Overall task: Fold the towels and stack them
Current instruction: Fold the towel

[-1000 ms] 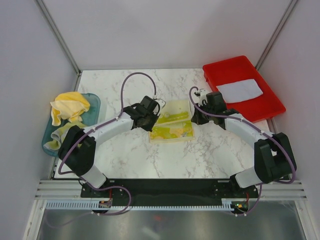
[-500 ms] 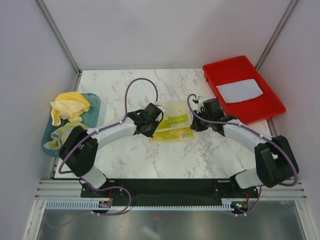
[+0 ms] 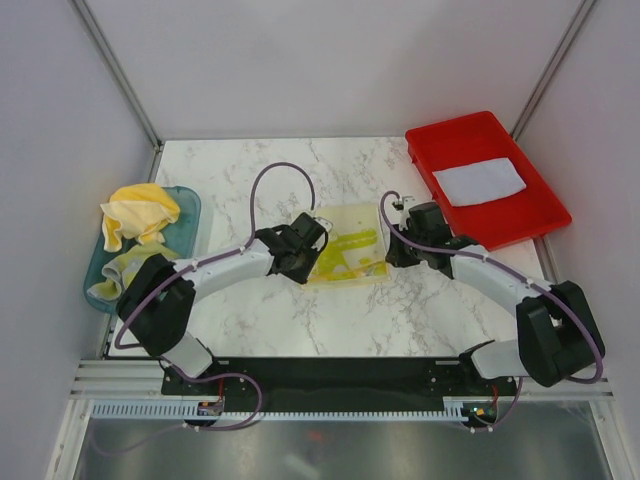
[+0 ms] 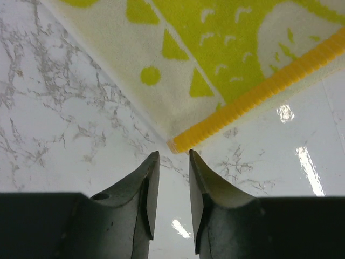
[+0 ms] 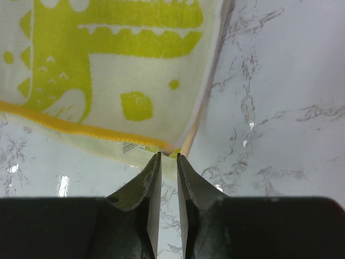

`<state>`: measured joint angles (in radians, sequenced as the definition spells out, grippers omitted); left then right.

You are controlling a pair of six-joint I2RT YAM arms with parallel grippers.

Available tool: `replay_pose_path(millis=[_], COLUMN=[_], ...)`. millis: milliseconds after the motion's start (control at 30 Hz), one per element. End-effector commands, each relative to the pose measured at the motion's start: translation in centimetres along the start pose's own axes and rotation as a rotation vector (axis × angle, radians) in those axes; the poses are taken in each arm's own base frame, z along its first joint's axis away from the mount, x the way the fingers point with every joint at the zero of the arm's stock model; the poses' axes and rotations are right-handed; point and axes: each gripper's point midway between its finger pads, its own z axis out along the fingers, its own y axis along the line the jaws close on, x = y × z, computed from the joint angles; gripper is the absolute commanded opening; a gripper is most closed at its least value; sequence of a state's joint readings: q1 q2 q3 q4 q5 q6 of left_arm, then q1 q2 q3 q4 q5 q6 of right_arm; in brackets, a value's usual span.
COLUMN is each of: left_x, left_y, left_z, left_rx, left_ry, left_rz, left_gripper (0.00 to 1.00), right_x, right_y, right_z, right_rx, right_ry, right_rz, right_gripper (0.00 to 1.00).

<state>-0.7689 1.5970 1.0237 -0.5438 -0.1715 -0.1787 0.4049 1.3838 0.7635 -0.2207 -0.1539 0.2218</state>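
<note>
A yellow-green patterned towel [image 3: 347, 246] lies folded on the marble table [image 3: 260, 320], between my two grippers. My left gripper [image 3: 299, 262] sits at its near left corner. In the left wrist view its jaws [image 4: 173, 156] stand apart and empty, with the towel's yellow-trimmed corner [image 4: 180, 143] just beyond the tips. My right gripper [image 3: 396, 256] is at the near right corner. In the right wrist view its jaws [image 5: 168, 156] stand a narrow gap apart at the towel's corner [image 5: 161, 144], and the towel's top layer is still raised there.
A red tray [image 3: 520, 220] at the back right holds a folded grey towel [image 3: 479, 181]. A teal bin [image 3: 188, 215] at the left holds crumpled yellow towels [image 3: 140, 215]. Grey walls enclose the table on three sides.
Both grippers moved toward the near edge, carrying the towel's far edge over into a fold. The towel still looks about as long front to back. The left jaws now stand clear of the corner.
</note>
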Motion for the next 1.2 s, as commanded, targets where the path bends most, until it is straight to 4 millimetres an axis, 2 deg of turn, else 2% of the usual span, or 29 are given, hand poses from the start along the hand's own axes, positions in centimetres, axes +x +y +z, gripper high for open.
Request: replay_pose_path(millis=[0,67,133,233,333,433,600,733,767,833,933,1167], left_x=[-0.4,-0.8,-1.2,-1.5,-1.8,-1.5,-0.5,-0.3,-0.8,0.1,0.3,1.0], left_y=[-1.3,-1.1,-0.7,-0.2,-1.5,-2.0,-1.7,-1.0,-0.9,-0.6,-0.8,-0.7], left_z=[-2.4,-3.3,-4.7,-6.3,-6.5,-5.3,-2.9,-1.7,-1.6,-1.0,-0.3,1.2], left_rx=[0.068,0.064,0.056,0.042,0.097,0.104,0.081,0.131,0.151,0.179,0.246,0.239], left_ry=[-0.046,-0.075,-0.105,-0.147,-0.157,-0.133,-0.06,-0.056,-0.079,-0.071,-0.082,-0.05], left_rz=[-0.072,-0.086,-0.117,-0.208,-0.335,-0.423,-0.541,-0.623,-0.647,-0.683,-0.723,-0.738], left_gripper=[0.36,0.39,0.41,0.47,0.49,0.49,0.46,0.46,0.46,0.47,0.47,0.43], right_x=[-0.1,-0.1,-0.2,-0.4,0.1,0.5,0.8,2.5,2.7,3.2,3.4,3.5], right_y=[0.3,1.3,1.6,2.0,1.9,1.2,0.4,-0.2,-0.3,-0.3,-0.4,-1.0], right_z=[-1.2,-2.2,-3.3,-4.2,-3.6,-2.5,-1.0,0.6,0.9,1.7,2.2,2.6], right_rx=[0.009,-0.032,-0.036,-0.044,-0.039,0.0,0.048,0.099,0.104,0.101,0.102,0.131], right_ry=[-0.02,-0.019,-0.029,-0.054,-0.052,-0.032,0.018,0.083,0.089,0.1,0.097,0.078], right_rz=[0.051,0.077,0.106,0.149,0.217,0.244,0.264,0.365,0.378,0.401,0.415,0.441], right_gripper=[0.25,0.27,0.37,0.44,0.44,0.41,0.38,0.36,0.36,0.35,0.34,0.32])
